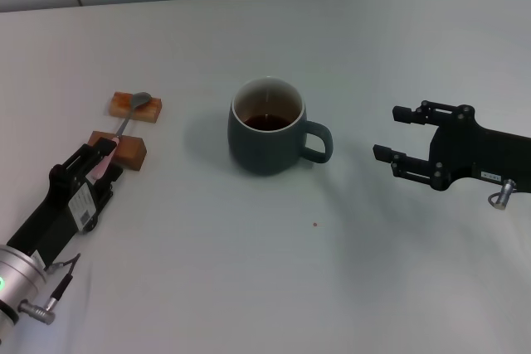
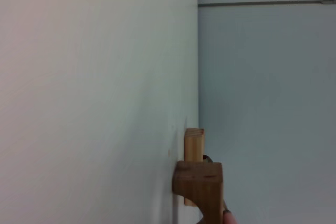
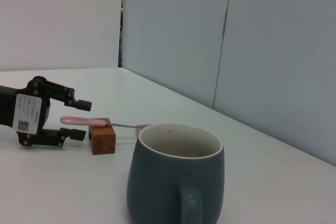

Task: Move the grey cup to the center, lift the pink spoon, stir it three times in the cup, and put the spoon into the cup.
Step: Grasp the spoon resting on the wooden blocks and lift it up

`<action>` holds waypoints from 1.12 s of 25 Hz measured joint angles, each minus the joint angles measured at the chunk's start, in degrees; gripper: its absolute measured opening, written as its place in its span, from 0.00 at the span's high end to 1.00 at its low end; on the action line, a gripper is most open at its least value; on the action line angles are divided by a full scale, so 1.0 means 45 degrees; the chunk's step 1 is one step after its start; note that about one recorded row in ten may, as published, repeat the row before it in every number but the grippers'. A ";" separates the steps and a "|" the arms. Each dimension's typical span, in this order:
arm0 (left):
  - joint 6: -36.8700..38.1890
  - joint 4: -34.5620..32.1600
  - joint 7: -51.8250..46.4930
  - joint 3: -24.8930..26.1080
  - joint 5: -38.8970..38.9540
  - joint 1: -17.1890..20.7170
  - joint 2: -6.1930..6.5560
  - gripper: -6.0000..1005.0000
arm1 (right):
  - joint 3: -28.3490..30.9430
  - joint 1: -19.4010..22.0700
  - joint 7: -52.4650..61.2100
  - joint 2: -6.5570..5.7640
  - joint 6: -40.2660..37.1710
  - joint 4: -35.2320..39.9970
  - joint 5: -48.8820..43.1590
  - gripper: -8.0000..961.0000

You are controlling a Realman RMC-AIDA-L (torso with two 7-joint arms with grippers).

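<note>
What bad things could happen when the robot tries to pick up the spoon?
The pink spoon only lies across two small wooden blocks, so the open left pincer around its handle could nudge it off or tip a block. The grey cup holds dark liquid, so rough stirring might splash it. The open right pincer waits beside the cup's handle.

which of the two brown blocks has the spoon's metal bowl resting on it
The farther block, the one away from the left gripper. The pink spoon has its grey bowl on it, while the nearer block beside the gripper carries the handle.
</note>
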State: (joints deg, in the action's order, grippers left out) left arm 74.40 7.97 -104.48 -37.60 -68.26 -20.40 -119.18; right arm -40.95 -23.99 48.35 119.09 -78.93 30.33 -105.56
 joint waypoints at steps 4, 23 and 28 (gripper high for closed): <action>-0.0104 0.0043 -0.0080 -0.0004 0.0015 -0.0002 0.0008 0.56 | 0.0000 0.0009 0.0000 0.0000 -0.0002 0.0006 0.0000 0.33; -0.0272 0.0083 -0.0234 0.0074 -0.0023 -0.0041 0.0011 0.65 | 0.0000 0.0064 0.0020 0.0000 -0.0020 0.0019 0.0000 0.33; -0.0298 0.0084 -0.0253 0.0106 -0.0045 -0.0123 0.0004 0.70 | -0.0001 0.0065 0.0024 0.0000 -0.0041 0.0019 0.0000 0.33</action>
State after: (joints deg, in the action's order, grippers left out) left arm 73.06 8.35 -105.62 -37.12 -68.47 -20.96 -119.16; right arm -40.96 -23.70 48.46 119.09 -79.12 30.41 -105.56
